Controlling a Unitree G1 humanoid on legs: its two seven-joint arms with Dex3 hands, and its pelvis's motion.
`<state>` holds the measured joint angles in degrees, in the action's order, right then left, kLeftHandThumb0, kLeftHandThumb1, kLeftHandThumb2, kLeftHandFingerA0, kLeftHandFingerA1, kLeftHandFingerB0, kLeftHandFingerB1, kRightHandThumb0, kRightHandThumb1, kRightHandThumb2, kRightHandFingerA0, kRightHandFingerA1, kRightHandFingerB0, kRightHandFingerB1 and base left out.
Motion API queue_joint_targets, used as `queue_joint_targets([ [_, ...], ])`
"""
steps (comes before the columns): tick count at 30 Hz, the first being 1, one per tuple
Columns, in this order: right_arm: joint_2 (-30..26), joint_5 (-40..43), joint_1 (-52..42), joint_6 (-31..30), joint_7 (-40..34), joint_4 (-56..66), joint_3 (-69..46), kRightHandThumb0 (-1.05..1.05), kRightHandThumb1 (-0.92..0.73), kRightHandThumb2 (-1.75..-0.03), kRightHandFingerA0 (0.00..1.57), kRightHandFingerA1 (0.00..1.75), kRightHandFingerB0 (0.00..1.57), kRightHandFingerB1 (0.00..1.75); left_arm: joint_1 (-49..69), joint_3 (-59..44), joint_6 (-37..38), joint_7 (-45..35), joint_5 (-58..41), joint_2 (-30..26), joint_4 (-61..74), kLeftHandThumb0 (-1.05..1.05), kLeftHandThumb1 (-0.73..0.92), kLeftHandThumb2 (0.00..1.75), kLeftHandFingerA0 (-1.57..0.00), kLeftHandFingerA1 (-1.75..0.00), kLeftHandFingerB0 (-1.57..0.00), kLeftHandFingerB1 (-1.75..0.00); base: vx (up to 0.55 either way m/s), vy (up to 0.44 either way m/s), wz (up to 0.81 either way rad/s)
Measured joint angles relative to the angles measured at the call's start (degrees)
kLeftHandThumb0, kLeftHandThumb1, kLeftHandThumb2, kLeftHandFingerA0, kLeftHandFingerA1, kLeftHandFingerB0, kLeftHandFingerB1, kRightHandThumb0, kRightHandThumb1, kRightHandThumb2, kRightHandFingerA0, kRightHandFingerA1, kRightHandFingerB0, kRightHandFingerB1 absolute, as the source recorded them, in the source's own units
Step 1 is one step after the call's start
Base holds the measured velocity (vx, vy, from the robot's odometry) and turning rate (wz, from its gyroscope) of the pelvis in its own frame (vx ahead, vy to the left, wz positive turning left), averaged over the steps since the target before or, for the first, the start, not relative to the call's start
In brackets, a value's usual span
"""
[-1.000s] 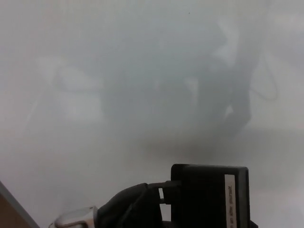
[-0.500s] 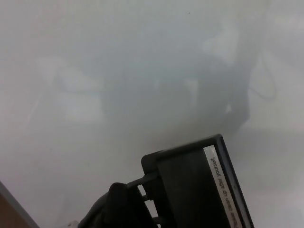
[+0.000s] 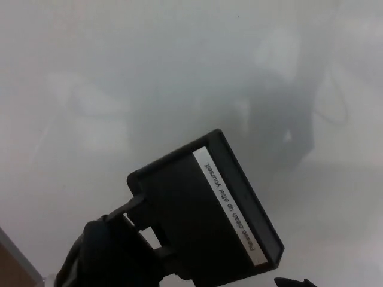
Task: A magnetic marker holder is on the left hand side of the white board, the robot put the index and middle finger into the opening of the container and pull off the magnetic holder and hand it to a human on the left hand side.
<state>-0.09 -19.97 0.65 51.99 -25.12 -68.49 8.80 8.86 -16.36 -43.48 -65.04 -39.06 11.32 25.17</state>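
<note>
A black magnetic marker holder (image 3: 197,209) fills the lower middle of the head view, tilted, in front of the whiteboard (image 3: 179,72). A white label strip (image 3: 230,206) with small print runs along its right edge. My left hand (image 3: 111,254) comes in from the bottom left and has hold of the holder's left end, its fingers hooked into the box. The wrist is cut off by the picture's bottom edge. My right hand does not show.
The glossy whiteboard carries dim reflections of the room. Its grey frame edge (image 3: 15,254) crosses the bottom left corner, with a brown surface (image 3: 7,276) beyond. A small dark sliver (image 3: 293,281) sits at the bottom edge; I cannot tell what it is.
The holder has risen and swung to the left with my left hand, tilting so its label edge points up-left. The hand itself has shifted left.
</note>
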Motion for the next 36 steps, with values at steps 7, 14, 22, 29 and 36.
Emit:
queue_joint_targets([
  [7,0.0,0.0,-0.1,0.0,0.0,0.0,0.1,-0.47,-0.65,-0.59,0.87,0.62,0.53,0.48,-0.4,-5.4,0.0,1.1,-4.7,-0.7,0.3,-0.7,0.69,1.06,-0.25,-0.51,-0.34,-0.51,0.0,0.0,0.0],
  [14,0.0,0.0,-0.2,0.0,0.0,0.0,0.3,-0.48,-0.65,-0.6,0.87,0.63,0.54,0.48,0.0,-11.0,-0.1,2.2,-10.3,-2.4,-1.2,-0.66,0.75,0.69,-0.47,-0.39,-0.37,-0.37,0.0,0.0,0.0],
  [22,0.0,-0.1,-0.6,0.0,0.0,0.0,0.6,-0.47,-0.65,-0.59,0.87,0.63,0.54,0.49,0.2,-15.3,-0.1,3.5,-16.3,-2.6,-2.8,-0.62,0.56,0.91,-0.45,-0.52,-0.35,-0.5,0.0,0.0,0.0],
  [29,0.0,-0.2,-0.8,0.0,0.0,0.0,1.0,-0.46,-0.65,-0.59,0.87,0.64,0.55,0.5,0.5,-17.2,-0.1,4.5,-21.8,-2.6,-4.3,-0.6,0.69,0.61,-0.52,-0.35,-0.39,-0.37,0.0,0.0,0.0],
  [36,-0.1,-0.3,-0.9,0.0,0.0,0.0,1.3,-0.45,-0.52,-0.92,0.86,0.77,0.49,0.63,0.5,-18.1,-0.3,5.2,-26.9,-2.9,-5.9,-0.57,0.69,0.61,-0.51,-0.35,-0.35,-0.37,0.0,0.0,0.0],
])
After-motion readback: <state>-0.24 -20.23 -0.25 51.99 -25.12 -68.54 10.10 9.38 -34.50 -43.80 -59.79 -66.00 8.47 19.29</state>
